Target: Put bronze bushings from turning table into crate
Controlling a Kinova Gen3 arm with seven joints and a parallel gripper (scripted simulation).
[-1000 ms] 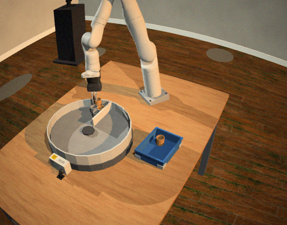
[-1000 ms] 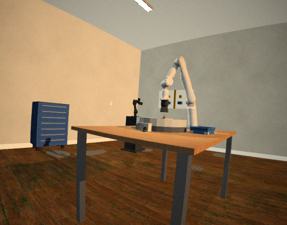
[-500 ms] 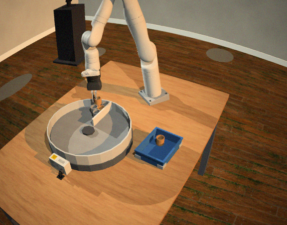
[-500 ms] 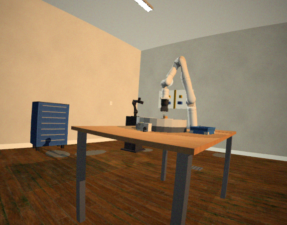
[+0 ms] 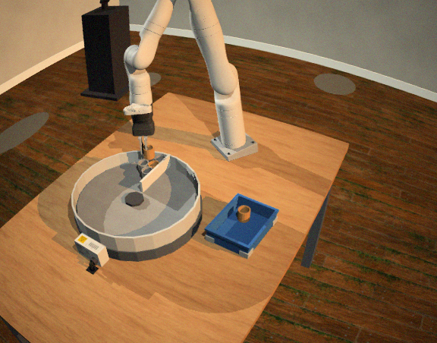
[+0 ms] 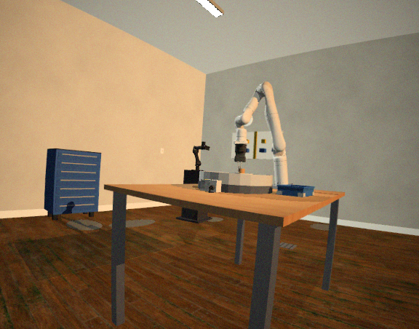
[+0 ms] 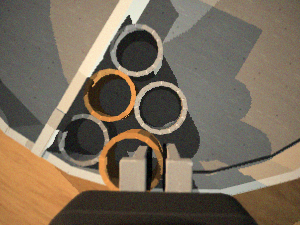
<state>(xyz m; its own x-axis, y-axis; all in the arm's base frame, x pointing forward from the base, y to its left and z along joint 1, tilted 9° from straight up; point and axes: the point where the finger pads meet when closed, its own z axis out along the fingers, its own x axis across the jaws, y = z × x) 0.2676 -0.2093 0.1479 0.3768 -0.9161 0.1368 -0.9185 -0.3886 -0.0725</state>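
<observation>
Over the turning table (image 5: 104,231) toward the table's left edge, the gripper (image 5: 143,146) pinches a bronze bushing (image 5: 149,152) by its wall, raised above the steel bushings (image 5: 143,165), while the blue crate (image 5: 219,231) nearer the right edge holds another bronze one (image 5: 243,213).

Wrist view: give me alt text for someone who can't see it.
The pincer grips the wall of a bronze bushing. Below lie another bronze bushing and three steel bushings, clustered beside a white divider.
</observation>
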